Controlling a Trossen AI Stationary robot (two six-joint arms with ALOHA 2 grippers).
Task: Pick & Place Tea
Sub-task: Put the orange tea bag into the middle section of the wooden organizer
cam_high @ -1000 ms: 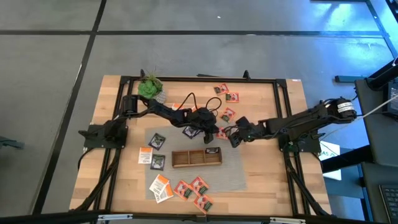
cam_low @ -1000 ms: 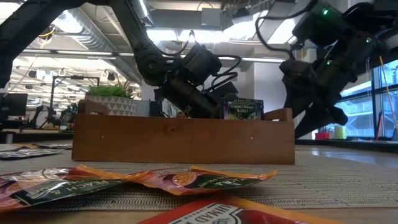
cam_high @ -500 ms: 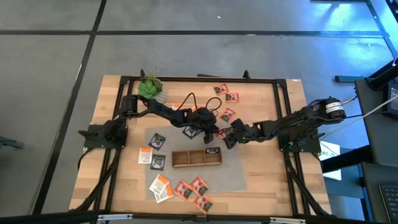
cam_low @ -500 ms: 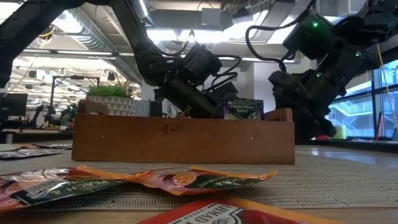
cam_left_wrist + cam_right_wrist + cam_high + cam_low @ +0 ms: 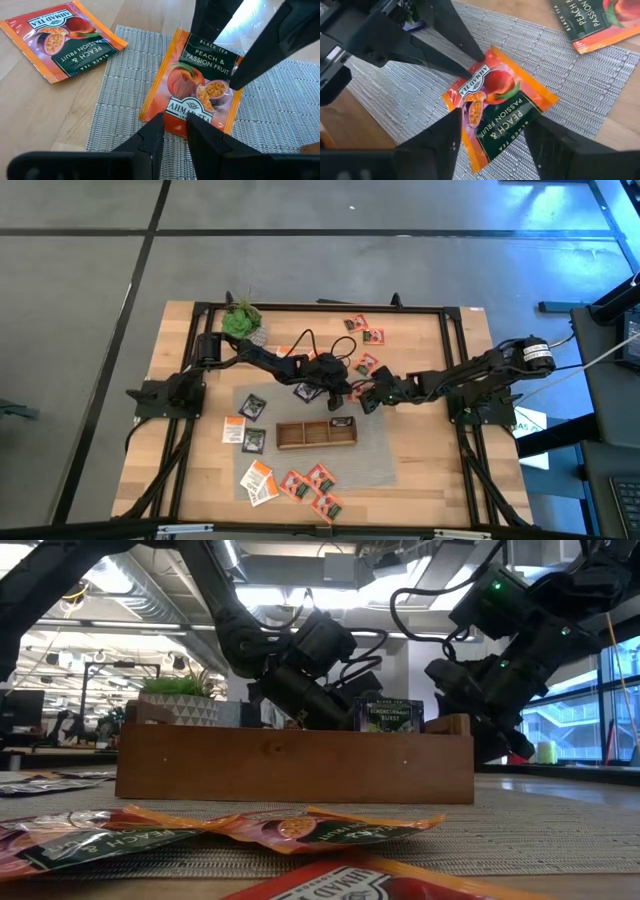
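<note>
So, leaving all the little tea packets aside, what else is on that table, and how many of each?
Long brown wooden three-compartment tray: 1
Small green plant in a white pot: 1
Grey woven mat: 1
Dark robot arms: 2; left claw part open just over an orange tea packet on the mat, right claw open around it
Total: 5

The orange-and-green foil tea sachet (image 5: 192, 85) lying on the grey woven mat (image 5: 280, 107) is showing "BLACK TEA", "PEACH & PASSION FRUIT" and "AHMAD TEA". A second red-orange foil sachet (image 5: 62, 37) on the bare wooden tabletop (image 5: 35, 115) is carrying the same three lines. In the low view, a dark sachet (image 5: 390, 716) standing in the brown wooden tray (image 5: 295, 762) is bearing print too small to read.
</note>
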